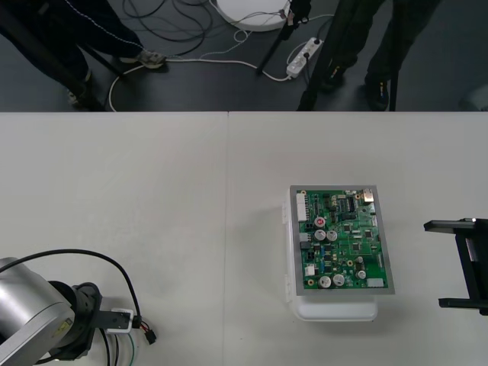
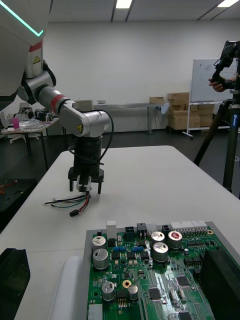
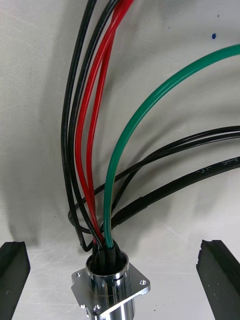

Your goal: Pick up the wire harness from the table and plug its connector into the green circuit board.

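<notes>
The wire harness [image 1: 145, 332] lies near the table's front left corner, its small black plug [image 1: 150, 336] pointing right. My left gripper [image 1: 120, 323] stands over it, open. Its black fingers [image 3: 12, 272] are far apart on either side of the round metal socket [image 3: 109, 287], from which the red, black and green wires [image 3: 107, 150] curve away. The green circuit board [image 1: 341, 240] sits on its white base [image 1: 335, 309] at the right of the middle. My right gripper [image 1: 435, 264] waits open just right of the board. In its wrist view the left gripper [image 2: 86, 189] is on the wires [image 2: 67, 202].
A seam [image 1: 227, 229] runs down the pale table between harness and board. Bare table lies between them. Cables and tripod legs stand on the dark floor past the far edge.
</notes>
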Robot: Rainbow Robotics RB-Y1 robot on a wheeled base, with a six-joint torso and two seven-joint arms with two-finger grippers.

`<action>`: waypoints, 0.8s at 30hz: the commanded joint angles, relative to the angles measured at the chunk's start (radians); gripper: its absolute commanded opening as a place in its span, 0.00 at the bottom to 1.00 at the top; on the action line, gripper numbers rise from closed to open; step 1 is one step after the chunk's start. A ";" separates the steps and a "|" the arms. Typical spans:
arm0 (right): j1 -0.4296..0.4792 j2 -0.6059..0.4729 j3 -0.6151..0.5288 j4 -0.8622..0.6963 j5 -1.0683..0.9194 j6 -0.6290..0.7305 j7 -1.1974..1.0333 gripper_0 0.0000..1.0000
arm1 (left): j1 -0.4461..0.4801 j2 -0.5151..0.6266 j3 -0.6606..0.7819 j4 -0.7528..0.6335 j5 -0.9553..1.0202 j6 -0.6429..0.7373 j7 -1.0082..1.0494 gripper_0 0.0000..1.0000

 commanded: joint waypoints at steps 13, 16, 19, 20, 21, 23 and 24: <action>-0.024 -0.045 -0.002 -0.003 -0.016 -0.014 0.002 1.00 | -0.015 -0.009 -0.009 0.030 -0.008 0.070 -0.052 0.98; -0.026 -0.045 -0.002 -0.003 -0.015 -0.014 0.004 1.00 | -0.015 -0.009 -0.009 0.030 -0.008 0.070 -0.050 0.99; -0.026 -0.045 -0.002 -0.004 -0.015 -0.014 0.004 1.00 | -0.014 -0.009 -0.007 0.030 -0.008 0.072 -0.050 0.99; -0.026 -0.045 -0.002 -0.004 -0.015 -0.014 0.004 1.00 | -0.014 -0.009 -0.007 0.030 -0.008 0.072 -0.050 0.99; -0.024 -0.047 -0.002 -0.006 -0.016 -0.014 0.005 1.00 | -0.014 -0.009 -0.007 0.030 -0.008 0.072 -0.052 0.98; -0.024 -0.045 -0.002 -0.006 -0.015 -0.014 0.005 1.00 | -0.014 -0.009 -0.007 0.032 -0.008 0.072 -0.052 0.90; -0.026 -0.045 -0.002 -0.008 -0.015 -0.014 0.007 1.00 | -0.014 -0.009 -0.007 0.032 -0.008 0.072 -0.052 0.77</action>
